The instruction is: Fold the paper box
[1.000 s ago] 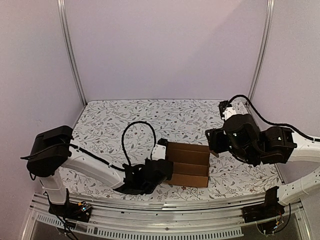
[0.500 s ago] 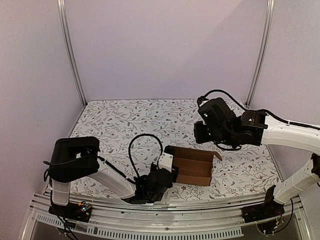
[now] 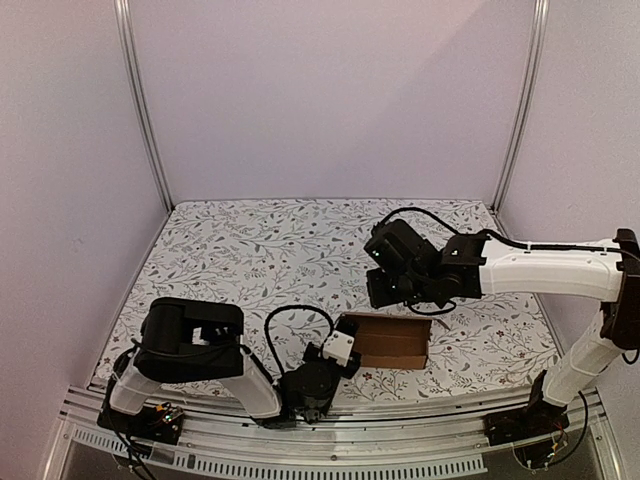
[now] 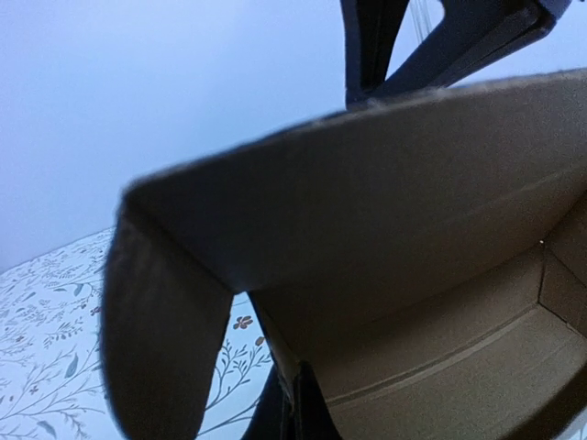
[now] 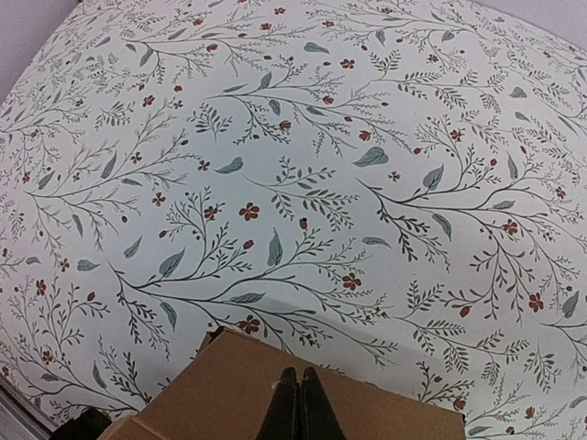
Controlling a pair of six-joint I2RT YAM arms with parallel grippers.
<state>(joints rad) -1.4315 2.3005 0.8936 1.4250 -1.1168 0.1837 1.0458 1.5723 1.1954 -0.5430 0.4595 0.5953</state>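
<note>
The paper box is a brown cardboard carton lying open on the floral cloth near the front edge. My left gripper is at the carton's left end. In the left wrist view the inside of the paper box fills much of the frame, and the left gripper is shut on the edge of one thin wall. My right gripper hangs over the carton's far wall. In the right wrist view the right gripper is shut, with nothing between its fingers. Its tips are over a flat panel of the paper box.
The floral tablecloth stretches left and back from the carton. A metal rail runs along the near edge just in front of the left gripper. Lilac walls and two upright posts enclose the table.
My right arm has swung left from the right side to over the carton, and its jaws have shut. The left arm has drawn in toward the near rail, and the carton looks narrower.
</note>
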